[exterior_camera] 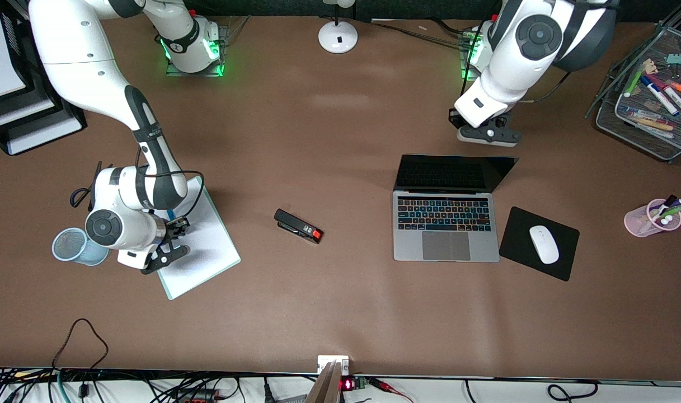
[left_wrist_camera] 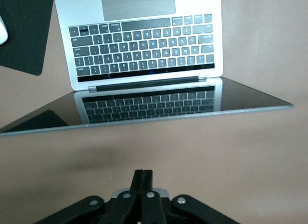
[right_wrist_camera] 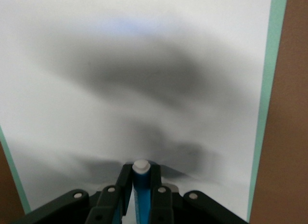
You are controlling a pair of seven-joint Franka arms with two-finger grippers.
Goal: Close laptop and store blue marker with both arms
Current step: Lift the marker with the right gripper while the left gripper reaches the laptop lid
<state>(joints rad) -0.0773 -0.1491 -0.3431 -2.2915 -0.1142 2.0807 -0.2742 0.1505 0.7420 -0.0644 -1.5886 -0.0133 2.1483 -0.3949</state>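
Observation:
The laptop (exterior_camera: 444,224) lies open toward the left arm's end of the table, its dark screen (exterior_camera: 455,173) tilted far back. In the left wrist view the laptop (left_wrist_camera: 144,50) shows its keys, with the screen's edge toward my left gripper (left_wrist_camera: 143,178). That gripper is shut and empty, high over the bare table just past the screen's top edge (exterior_camera: 482,133). My right gripper (right_wrist_camera: 141,178) is closing on the blue marker (right_wrist_camera: 141,190), white end outward, just above the white clipboard (right_wrist_camera: 144,65). In the front view this gripper (exterior_camera: 175,226) is over the clipboard (exterior_camera: 206,246).
A blue mesh cup (exterior_camera: 74,246) stands beside the right arm's wrist. A black stapler (exterior_camera: 298,225) lies mid-table. A white mouse (exterior_camera: 543,244) sits on a black pad (exterior_camera: 519,235) beside the laptop. A pink cup (exterior_camera: 651,219) and a wire tray (exterior_camera: 653,95) hold pens.

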